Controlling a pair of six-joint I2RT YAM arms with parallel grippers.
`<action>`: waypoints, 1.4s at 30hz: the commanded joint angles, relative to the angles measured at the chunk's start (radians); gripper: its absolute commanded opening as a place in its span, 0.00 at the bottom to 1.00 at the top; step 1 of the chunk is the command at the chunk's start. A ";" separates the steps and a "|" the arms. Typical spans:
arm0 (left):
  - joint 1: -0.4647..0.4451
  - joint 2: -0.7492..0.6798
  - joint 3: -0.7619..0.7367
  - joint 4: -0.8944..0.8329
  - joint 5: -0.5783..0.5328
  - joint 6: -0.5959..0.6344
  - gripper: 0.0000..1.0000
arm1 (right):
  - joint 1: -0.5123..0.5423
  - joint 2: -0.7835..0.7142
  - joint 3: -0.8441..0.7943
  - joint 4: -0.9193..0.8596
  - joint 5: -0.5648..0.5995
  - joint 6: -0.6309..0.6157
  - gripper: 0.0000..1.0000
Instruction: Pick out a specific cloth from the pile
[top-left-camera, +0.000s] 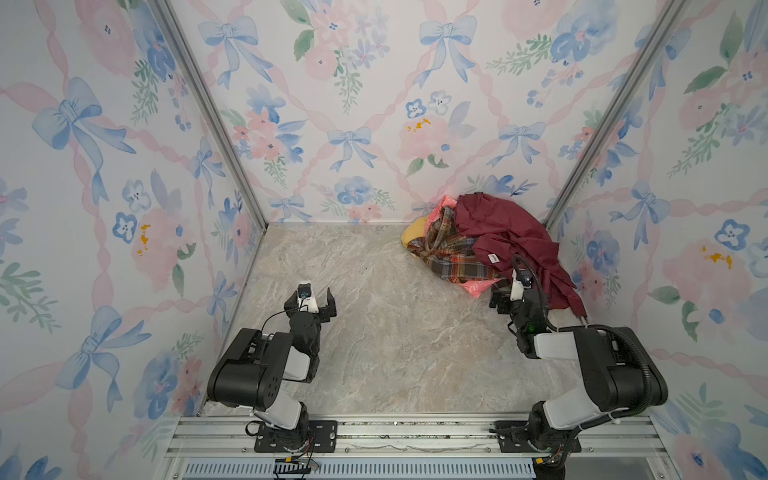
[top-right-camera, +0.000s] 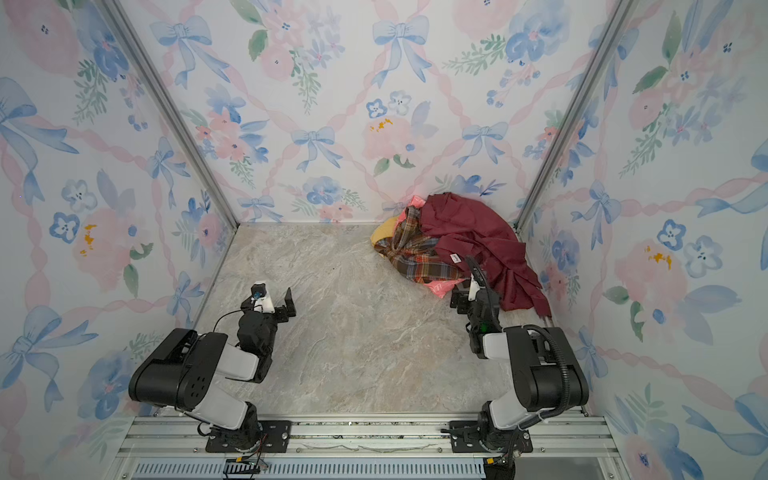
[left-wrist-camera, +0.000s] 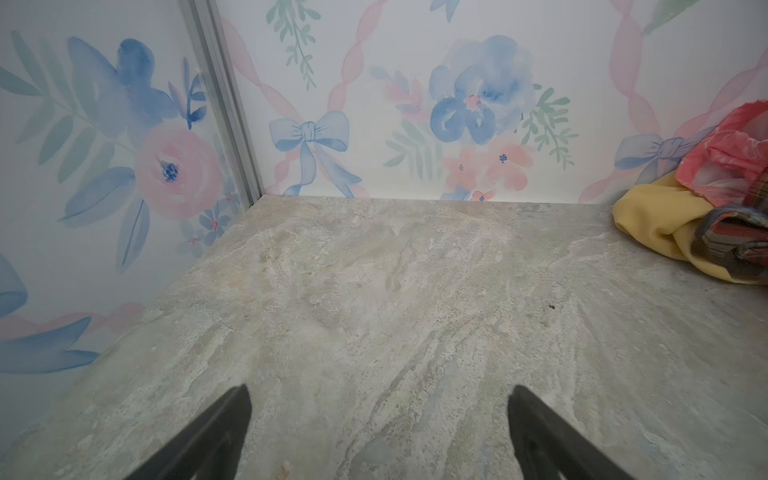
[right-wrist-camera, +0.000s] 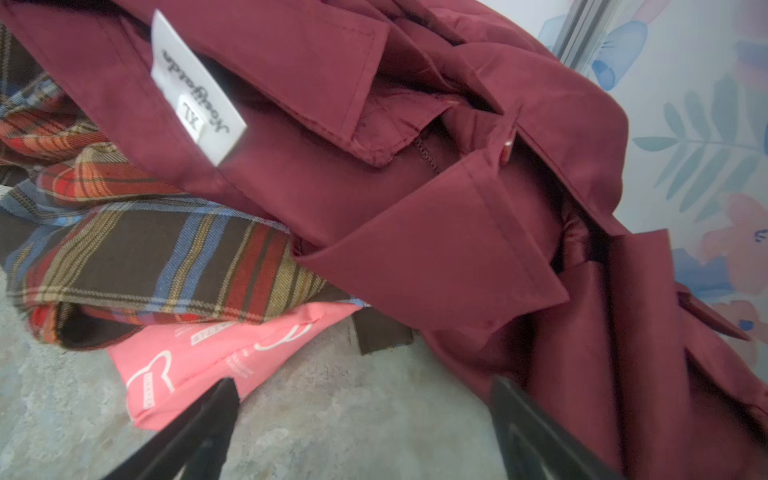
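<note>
The pile (top-left-camera: 494, 241) lies at the back right of the table (top-left-camera: 374, 340), against the wall. The cloth (top-left-camera: 478, 287) lies under it, with one corner out in front. The right gripper (right-wrist-camera: 365, 388) stands just before this corner. The left gripper (top-left-camera: 317, 296) is well apart, on the left.
</note>
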 joint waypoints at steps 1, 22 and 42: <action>-0.003 -0.004 0.010 0.016 0.003 0.012 0.98 | 0.006 -0.006 -0.003 0.011 0.009 -0.013 0.97; 0.002 -0.006 0.010 0.016 -0.007 0.004 0.98 | 0.005 -0.006 -0.003 0.011 0.005 -0.012 0.97; -0.023 -0.025 0.007 -0.009 -0.011 0.030 0.98 | 0.074 -0.005 -0.065 0.133 0.147 -0.050 0.97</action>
